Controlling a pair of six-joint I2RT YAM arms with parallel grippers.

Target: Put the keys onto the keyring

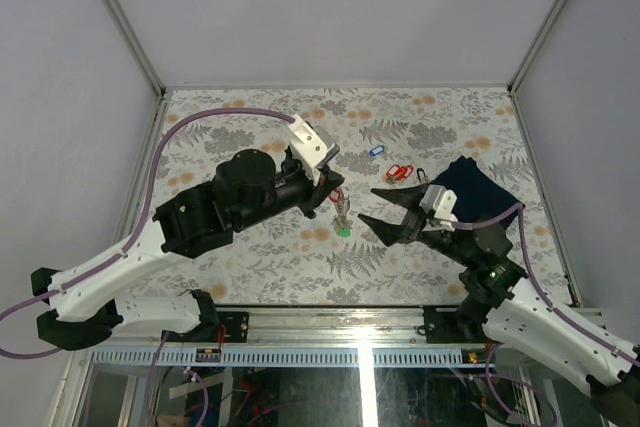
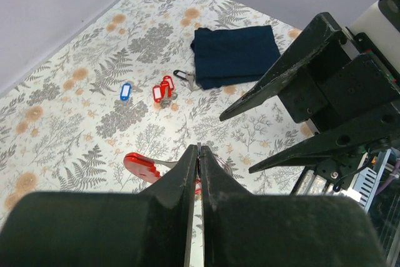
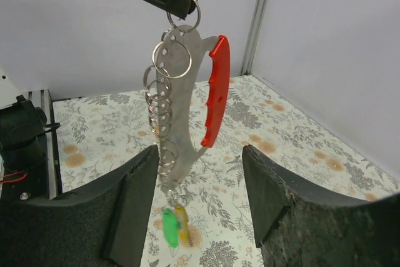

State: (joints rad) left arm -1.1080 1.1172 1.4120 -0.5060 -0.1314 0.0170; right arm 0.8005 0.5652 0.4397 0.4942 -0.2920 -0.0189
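My left gripper [image 1: 335, 187] [image 2: 199, 150] is shut on the top ring of the keyring [image 3: 186, 12], held above the table. From that ring hangs a flat metal plate [image 3: 181, 123] with a red handle [image 3: 215, 92] [image 2: 140, 167] and several wire rings. A green tag [image 3: 169, 226] [image 1: 344, 231] and a yellow tag [image 3: 181, 220] dangle at its bottom. My right gripper [image 1: 368, 205] [image 3: 200, 154] [image 2: 236, 144] stands open just right of the plate, holding nothing. Loose keys lie on the table: a blue-tagged one [image 1: 376, 151] [image 2: 125, 90], a black-tagged one and red-tagged ones [image 1: 399, 172] [image 2: 163, 89].
A dark navy folded cloth [image 1: 475, 187] [image 2: 234, 54] lies at the right. A small black-tagged key [image 1: 422, 175] [image 2: 181, 74] lies beside it. The floral table [image 1: 250, 127] is walled in by grey panels on three sides.
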